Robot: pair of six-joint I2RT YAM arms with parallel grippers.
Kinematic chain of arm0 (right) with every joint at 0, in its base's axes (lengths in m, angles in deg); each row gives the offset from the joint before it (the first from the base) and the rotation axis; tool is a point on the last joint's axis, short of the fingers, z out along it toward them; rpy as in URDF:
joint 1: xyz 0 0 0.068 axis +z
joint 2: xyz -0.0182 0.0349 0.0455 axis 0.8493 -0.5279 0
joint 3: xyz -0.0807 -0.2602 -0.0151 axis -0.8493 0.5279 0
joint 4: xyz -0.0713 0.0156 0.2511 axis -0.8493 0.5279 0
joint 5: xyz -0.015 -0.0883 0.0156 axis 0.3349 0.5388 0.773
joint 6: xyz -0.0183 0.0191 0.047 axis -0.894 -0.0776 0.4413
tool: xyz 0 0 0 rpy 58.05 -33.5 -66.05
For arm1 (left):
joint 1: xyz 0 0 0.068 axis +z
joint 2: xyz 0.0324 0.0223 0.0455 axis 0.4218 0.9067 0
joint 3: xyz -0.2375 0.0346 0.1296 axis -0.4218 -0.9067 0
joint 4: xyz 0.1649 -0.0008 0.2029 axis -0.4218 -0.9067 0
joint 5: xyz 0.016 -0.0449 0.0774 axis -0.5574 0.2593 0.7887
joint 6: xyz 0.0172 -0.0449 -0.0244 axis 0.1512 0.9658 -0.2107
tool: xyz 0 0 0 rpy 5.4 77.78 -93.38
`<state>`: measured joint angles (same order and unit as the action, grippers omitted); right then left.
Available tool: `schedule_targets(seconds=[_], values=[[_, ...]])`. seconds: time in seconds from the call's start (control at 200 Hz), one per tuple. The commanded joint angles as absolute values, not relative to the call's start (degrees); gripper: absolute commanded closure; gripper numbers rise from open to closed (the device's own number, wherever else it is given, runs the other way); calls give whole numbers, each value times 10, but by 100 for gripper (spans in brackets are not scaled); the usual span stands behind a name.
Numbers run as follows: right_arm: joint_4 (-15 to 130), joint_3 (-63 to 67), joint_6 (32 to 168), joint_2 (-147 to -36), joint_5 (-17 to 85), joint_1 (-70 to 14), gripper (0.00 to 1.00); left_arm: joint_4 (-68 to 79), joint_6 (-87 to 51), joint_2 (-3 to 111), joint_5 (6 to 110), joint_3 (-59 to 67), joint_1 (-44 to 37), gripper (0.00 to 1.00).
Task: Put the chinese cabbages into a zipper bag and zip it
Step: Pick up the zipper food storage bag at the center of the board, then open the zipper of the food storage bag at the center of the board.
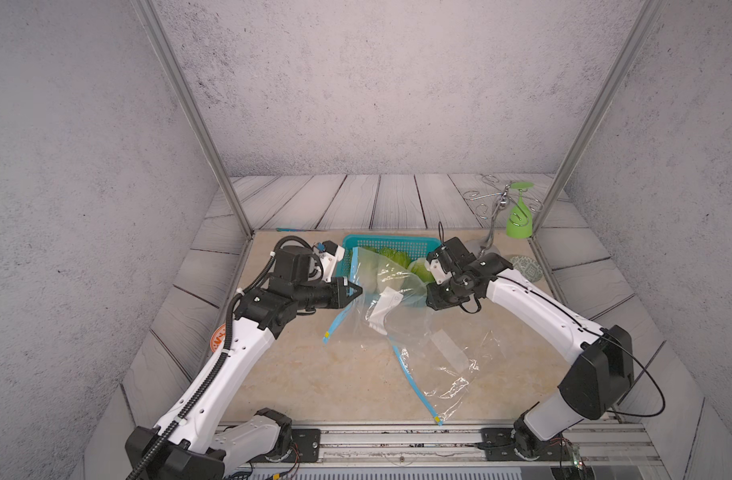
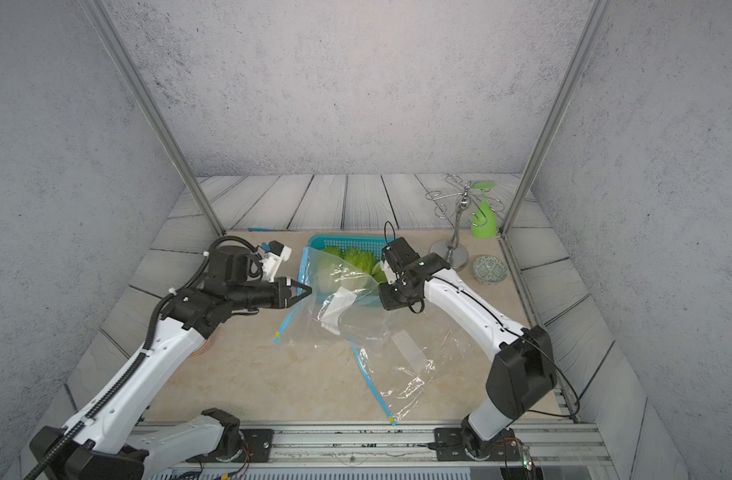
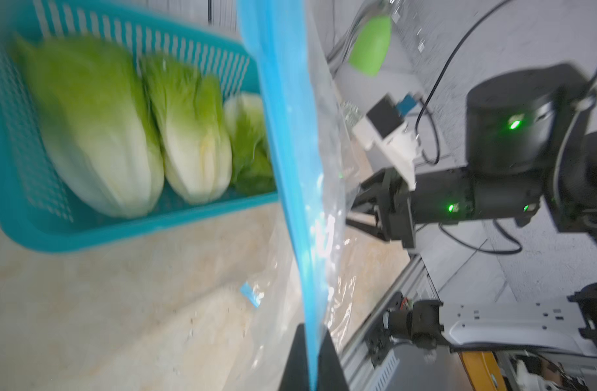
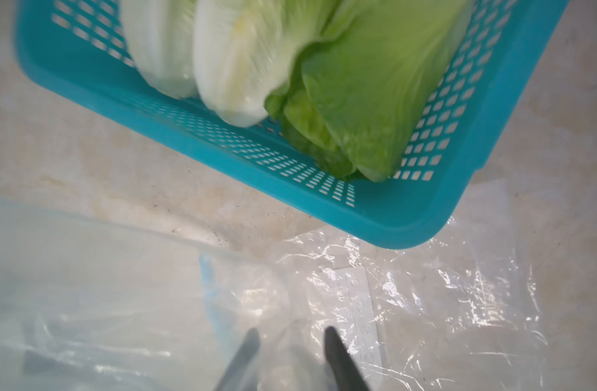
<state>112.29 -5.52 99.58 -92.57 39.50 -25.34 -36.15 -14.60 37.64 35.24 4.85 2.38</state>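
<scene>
Opening the bag looks like the step in hand: the left gripper (image 1: 359,289) pinches the zipper bag (image 1: 399,332) by its blue rim, while the right gripper (image 4: 292,333), half-parted and seemingly empty, must next grasp the bag too.

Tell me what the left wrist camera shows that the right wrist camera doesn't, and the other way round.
Only left wrist: the left gripper, jaws shut on the blue strip of the zipper bag, plus the right gripper seen from outside and the green goblet.
Only right wrist: the right gripper's jaws standing apart above the bag's crinkled clear film.
Both: three chinese cabbages lying in the teal basket.
</scene>
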Motion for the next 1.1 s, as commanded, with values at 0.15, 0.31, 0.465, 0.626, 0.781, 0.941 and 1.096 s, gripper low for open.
schedule_targets(seconds=[0.15, 0.31, 0.465, 0.626, 0.781, 0.941, 1.096], values=[[1108, -135, 886, -857, 378, -280, 29, -587, -430, 501, 461, 207, 27, 100], [967, -124, 812, -830, 330, -280, 20, -504, -497, 478, 500, 186, 26, 100], [942, -151, 715, -868, 185, -276, 18, -518, -555, 482, 456, 213, 22, 100], [971, -222, 646, -944, 143, -275, 15, -527, -601, 477, 451, 210, -12, 100], [1068, -324, 607, -1025, 70, -274, 15, -518, -621, 473, 464, 211, -25, 100], [1097, -341, 598, -1058, 28, -263, 23, -512, -634, 472, 475, 214, -37, 100], [1054, -333, 655, -1060, 12, -261, 58, -481, -599, 474, 557, 227, -39, 100]])
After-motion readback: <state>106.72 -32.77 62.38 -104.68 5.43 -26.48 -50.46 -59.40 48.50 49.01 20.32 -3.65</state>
